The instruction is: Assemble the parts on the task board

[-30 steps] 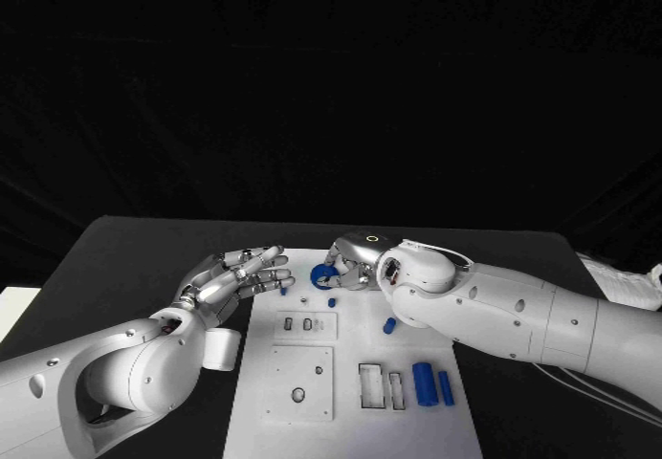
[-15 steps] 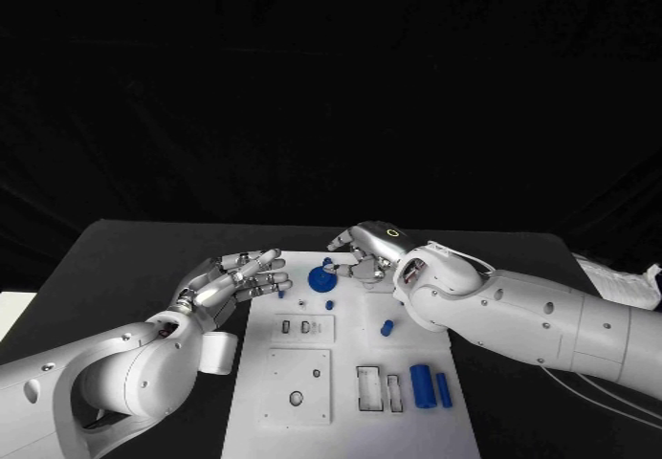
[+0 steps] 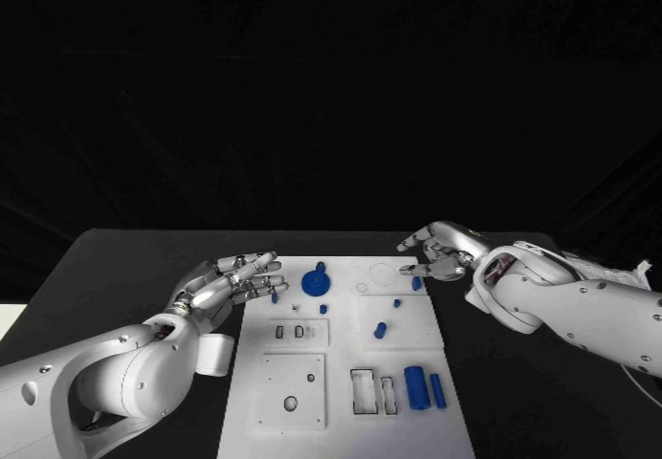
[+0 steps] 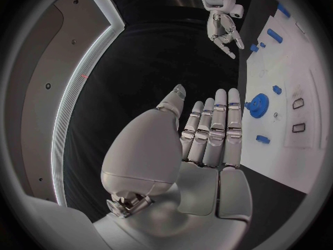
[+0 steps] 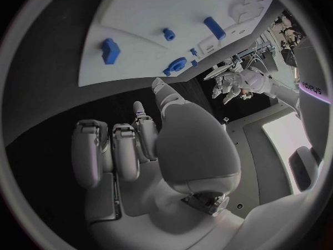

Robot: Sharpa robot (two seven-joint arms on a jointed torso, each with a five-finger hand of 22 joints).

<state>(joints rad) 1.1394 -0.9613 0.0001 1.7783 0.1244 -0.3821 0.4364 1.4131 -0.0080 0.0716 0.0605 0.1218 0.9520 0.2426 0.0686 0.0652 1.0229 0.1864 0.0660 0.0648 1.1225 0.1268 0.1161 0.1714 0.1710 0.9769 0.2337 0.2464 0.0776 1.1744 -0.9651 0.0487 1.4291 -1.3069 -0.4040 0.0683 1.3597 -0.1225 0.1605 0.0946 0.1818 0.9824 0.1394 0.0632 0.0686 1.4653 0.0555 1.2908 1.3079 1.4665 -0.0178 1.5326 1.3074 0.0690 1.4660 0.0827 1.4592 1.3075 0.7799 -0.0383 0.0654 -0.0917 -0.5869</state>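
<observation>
The white task board (image 3: 345, 359) lies in the middle of the black table. A blue gear (image 3: 316, 282) sits on its far part, with small blue parts around it: a peg (image 3: 380, 330), a stub (image 3: 396, 303) and another at the right edge (image 3: 417, 283). Two blue cylinders (image 3: 417, 387) lie near the board's front right. My left hand (image 3: 228, 280) hovers by the board's far left edge, fingers spread, holding nothing. My right hand (image 3: 439, 253) hangs at the far right corner, fingers loosely bent and apart, empty. The left wrist view shows the gear (image 4: 258, 102) past my left hand's fingertips (image 4: 222, 103).
Several rectangular slots (image 3: 370, 390) and round holes (image 3: 291, 404) are cut in the board's near half. A white cuff (image 3: 217, 352) on my left arm lies beside the board's left edge. Black table (image 3: 124, 277) surrounds the board.
My right hand has moved away from the blue gear and drawn back to the right, to the board's far right corner. The gear now sits unheld on the board. The left hand has barely moved.
</observation>
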